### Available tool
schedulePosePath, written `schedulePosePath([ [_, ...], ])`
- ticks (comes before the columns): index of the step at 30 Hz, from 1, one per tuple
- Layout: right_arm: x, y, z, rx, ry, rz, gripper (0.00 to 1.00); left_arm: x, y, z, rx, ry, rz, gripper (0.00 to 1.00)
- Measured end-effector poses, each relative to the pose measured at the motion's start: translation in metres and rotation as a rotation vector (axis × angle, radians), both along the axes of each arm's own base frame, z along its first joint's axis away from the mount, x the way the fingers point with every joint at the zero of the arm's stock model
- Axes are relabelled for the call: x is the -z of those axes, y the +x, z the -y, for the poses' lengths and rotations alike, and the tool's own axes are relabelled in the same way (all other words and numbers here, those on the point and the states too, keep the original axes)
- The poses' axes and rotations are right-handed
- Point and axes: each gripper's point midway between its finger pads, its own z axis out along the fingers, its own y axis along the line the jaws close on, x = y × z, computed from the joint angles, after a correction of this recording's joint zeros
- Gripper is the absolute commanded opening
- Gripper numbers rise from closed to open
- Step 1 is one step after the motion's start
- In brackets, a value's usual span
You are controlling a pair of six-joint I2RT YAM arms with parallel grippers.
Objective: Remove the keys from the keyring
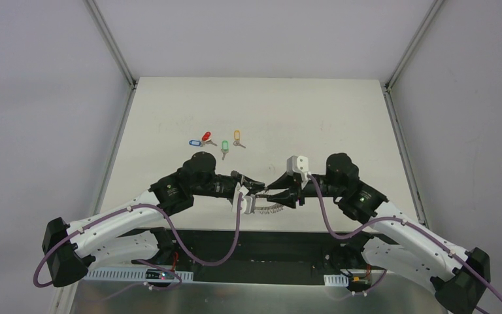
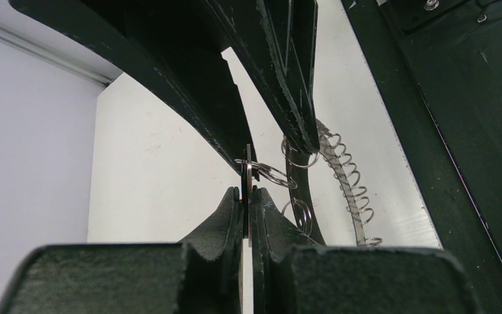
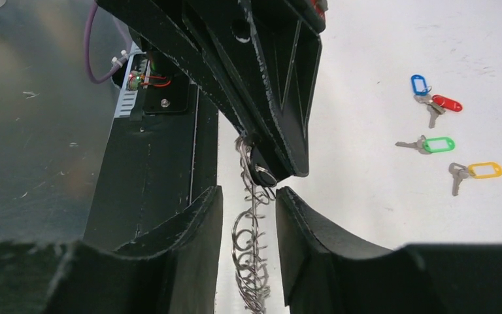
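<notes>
Four loose keys lie on the white worktop [image 1: 314, 118], well apart from the arms: blue-tagged key [image 1: 193, 142], red-tagged key [image 1: 206, 136], green-tagged key [image 1: 224, 146] and yellow-tagged key [image 1: 237, 137]. Nearer the bases, the left hand [image 2: 247, 193] is pinched tight on a thin dark key tag [image 3: 262, 174] joined to a small loop. The keyring [image 3: 250, 261] hangs from there, between the two hands. The right hand [image 3: 250, 191] stands part open, its fingers straddling the keyring's loops without clamping them.
</notes>
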Motion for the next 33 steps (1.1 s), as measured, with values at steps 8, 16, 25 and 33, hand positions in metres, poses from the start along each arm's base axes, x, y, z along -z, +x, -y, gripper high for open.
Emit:
schedulePosePath([
  [8,0.012,-0.002,-0.002,-0.022,-0.037,-0.040,0.37,0.000,0.000,0.000,0.001,0.000,-0.001,0.00],
  [16,0.005,0.000,-0.005,-0.016,-0.012,-0.035,0.16,0.000,-0.004,0.001,0.018,-0.004,-0.008,0.00],
  [25,0.003,0.002,-0.004,0.014,0.000,-0.067,0.00,-0.002,-0.004,0.001,0.021,-0.009,-0.007,0.00],
  [33,0.000,0.005,0.006,0.110,0.048,-0.081,0.00,-0.002,-0.004,0.002,0.020,-0.012,-0.005,0.00],
])
